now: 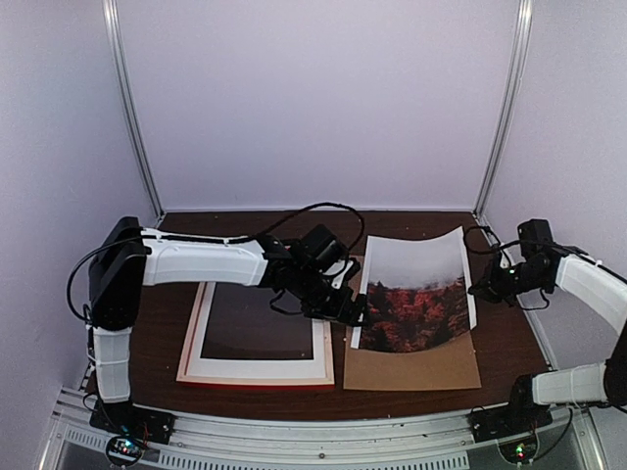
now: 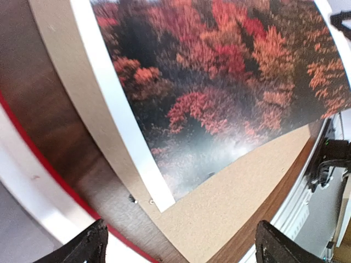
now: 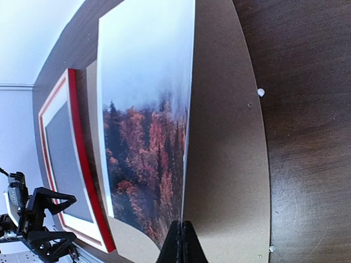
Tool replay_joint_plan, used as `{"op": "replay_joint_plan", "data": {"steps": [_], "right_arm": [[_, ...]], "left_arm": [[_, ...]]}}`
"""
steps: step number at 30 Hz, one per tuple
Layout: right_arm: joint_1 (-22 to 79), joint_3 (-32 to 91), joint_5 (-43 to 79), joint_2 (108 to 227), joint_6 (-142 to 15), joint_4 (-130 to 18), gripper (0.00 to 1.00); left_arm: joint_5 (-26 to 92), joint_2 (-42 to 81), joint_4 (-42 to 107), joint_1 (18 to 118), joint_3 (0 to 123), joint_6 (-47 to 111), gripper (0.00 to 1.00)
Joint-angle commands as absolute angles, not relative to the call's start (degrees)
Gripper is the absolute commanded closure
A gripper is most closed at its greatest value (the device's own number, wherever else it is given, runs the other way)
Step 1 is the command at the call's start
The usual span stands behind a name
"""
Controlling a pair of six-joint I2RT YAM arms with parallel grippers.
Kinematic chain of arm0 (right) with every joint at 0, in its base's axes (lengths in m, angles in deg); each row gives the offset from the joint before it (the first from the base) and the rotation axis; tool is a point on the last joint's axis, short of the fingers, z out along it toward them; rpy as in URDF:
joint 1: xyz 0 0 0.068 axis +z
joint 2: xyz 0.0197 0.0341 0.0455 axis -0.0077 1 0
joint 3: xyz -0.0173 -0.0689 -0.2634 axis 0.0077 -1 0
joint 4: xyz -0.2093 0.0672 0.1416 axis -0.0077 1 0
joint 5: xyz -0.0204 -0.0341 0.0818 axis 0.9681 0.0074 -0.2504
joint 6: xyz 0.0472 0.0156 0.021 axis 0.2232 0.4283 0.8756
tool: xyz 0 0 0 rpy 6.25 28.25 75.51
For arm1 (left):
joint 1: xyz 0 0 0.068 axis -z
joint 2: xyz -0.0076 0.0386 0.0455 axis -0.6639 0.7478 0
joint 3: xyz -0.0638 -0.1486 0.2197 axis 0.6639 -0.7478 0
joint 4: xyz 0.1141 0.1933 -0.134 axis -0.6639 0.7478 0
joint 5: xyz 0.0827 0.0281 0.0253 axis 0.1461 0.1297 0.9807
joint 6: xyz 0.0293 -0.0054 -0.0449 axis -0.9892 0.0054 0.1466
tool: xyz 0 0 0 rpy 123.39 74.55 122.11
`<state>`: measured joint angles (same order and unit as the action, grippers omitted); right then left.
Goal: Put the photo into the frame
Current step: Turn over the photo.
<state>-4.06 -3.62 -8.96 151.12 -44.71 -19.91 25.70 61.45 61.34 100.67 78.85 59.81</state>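
The photo (image 1: pixel 416 292), red-orange trees under a misty sky with a white border, lies over the brown backing board (image 1: pixel 411 370). Its right edge is lifted and curled. My right gripper (image 1: pixel 481 290) is shut on that right edge; in the right wrist view the fingers (image 3: pixel 182 244) pinch the photo (image 3: pixel 142 142) edge-on. The red frame (image 1: pixel 257 383) lies flat to the left with a white mat (image 1: pixel 260 366) in it. My left gripper (image 1: pixel 353 313) is open and empty, just above the photo's near left corner (image 2: pixel 164 203), fingers (image 2: pixel 90 246) spread wide.
The backing board (image 2: pixel 230 203) sticks out past the photo toward the table's near edge. The frame's red edge (image 2: pixel 55 181) runs close to the board's left side. Small white specks (image 3: pixel 261 92) lie on the dark wooden table right of the board. White walls enclose the table.
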Motion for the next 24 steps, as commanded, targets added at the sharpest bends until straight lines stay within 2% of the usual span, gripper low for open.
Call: {"op": "replay_joint_plan", "data": {"steps": [1,7,16,24], "right_arm": [[-3.6,1.1,-12.4,149.1,-42.5,-16.8,1.00],[-0.6,7.0,-10.5,147.5,-39.2,-14.2,1.00],[13.6,10.7,-4.1,146.8,-28.5,-20.4,1.00],[21.1,19.3,1.0,150.5,-37.1,-11.4,1.00]], "left_arm": [[27.3,55.6,60.2,98.9,77.5,58.6,0.06],[25.7,52.8,59.8,98.8,81.7,57.2,0.06],[29.5,52.2,57.7,103.2,87.3,51.6,0.08],[33.3,47.6,57.1,101.3,84.5,56.7,0.08]]}}
